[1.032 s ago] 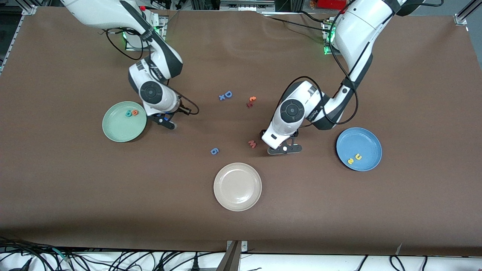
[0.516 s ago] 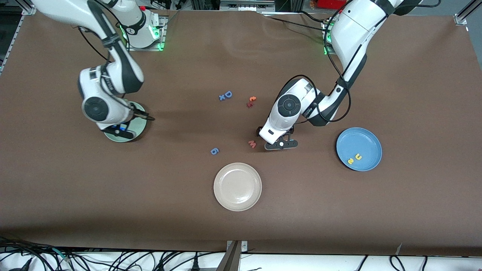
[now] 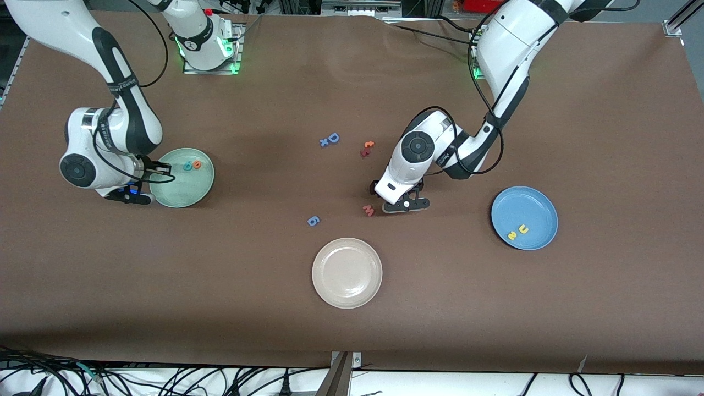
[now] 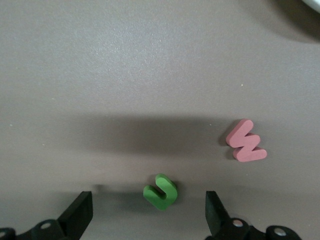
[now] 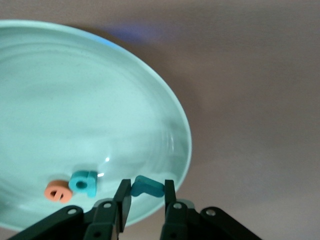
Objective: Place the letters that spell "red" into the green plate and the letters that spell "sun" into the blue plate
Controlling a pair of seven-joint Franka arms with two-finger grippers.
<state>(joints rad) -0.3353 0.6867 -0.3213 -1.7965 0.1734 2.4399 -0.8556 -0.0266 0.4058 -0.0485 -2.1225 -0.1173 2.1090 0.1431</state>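
The teal "r" (image 5: 148, 187) sits tilted between the fingers of my right gripper (image 5: 146, 196), which is shut on it just above the inner rim of the green plate (image 5: 75, 100). In that plate lie the teal "d" (image 5: 83, 181) and the orange "e" (image 5: 57, 190). Low over the table, my left gripper (image 4: 148, 202) is open, and the green "n" (image 4: 160, 191) lies flat between its fingers (image 4: 80, 215), untouched. The "n" is hidden under that hand in the front view. The yellow "s" (image 3: 511, 235) and "u" (image 3: 523, 229) lie in the blue plate (image 3: 536, 201).
A pinkish "w" (image 3: 368, 210) lies right beside the left gripper (image 3: 405, 205). A cream plate (image 3: 347, 291) is nearer the front camera. A blue "g" (image 3: 313, 220), a blue "D" (image 3: 332, 137) with a small "x", and two small orange-red letters (image 3: 367, 148) lie mid-table.
My right arm has swung across the green plate to its edge toward the right arm's end of the table, carrying the "r". My left gripper has shifted slightly toward the "w".
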